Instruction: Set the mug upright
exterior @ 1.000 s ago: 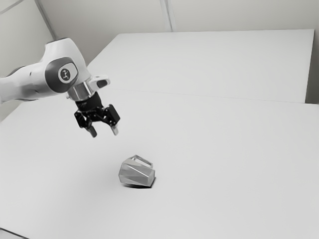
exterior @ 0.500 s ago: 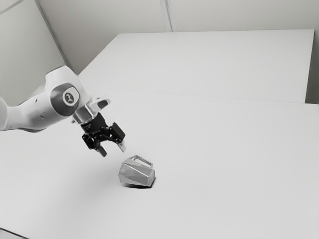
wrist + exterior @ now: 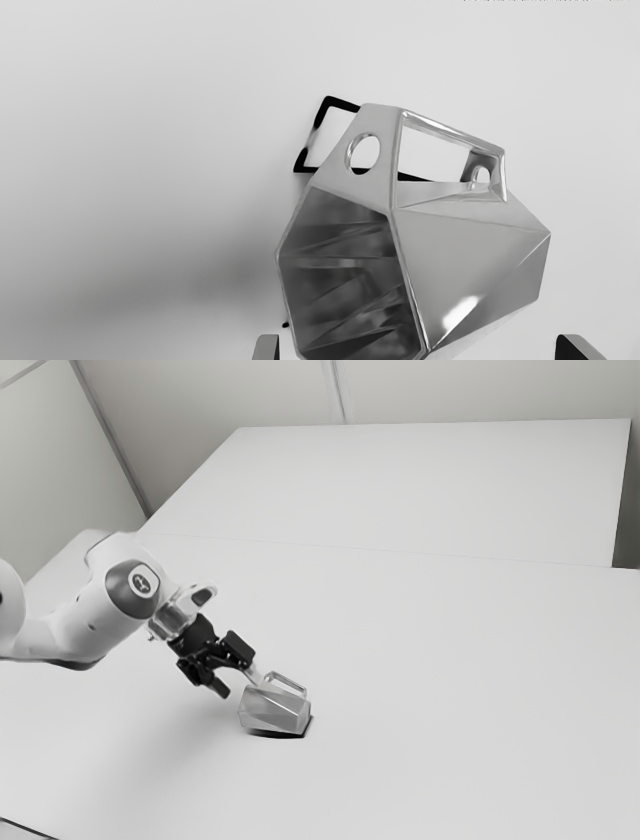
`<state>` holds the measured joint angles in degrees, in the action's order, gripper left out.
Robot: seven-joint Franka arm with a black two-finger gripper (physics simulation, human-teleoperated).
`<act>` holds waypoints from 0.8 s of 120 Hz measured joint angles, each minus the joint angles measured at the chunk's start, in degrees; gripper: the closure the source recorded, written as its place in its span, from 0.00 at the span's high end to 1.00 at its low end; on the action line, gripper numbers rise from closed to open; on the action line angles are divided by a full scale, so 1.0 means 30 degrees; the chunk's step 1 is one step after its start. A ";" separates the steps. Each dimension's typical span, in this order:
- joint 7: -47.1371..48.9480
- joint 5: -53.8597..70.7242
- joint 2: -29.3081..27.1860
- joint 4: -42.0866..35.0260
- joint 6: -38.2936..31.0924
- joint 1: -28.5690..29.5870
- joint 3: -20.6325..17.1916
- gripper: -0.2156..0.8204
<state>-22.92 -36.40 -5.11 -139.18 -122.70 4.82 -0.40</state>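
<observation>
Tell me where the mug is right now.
The mug lies on its side on the table, close to the open pincer, toward the exterior view's right from it.

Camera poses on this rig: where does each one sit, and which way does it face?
Exterior view: beside the arm, above table height, looking down across the white table; the arm enters from the exterior view's left, ending in the gripper.
Wrist view: on the hand, facing out past its fingertips at the tipped mug.
Shared: mug, its handle, tabletop, both fingers.
</observation>
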 joint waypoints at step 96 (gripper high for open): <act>-0.8674 -0.9671 0.1048 -0.1470 0.1144 0.0676 -0.0012 0.56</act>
<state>-48.95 -65.42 -1.97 -143.59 -119.26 6.85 -0.43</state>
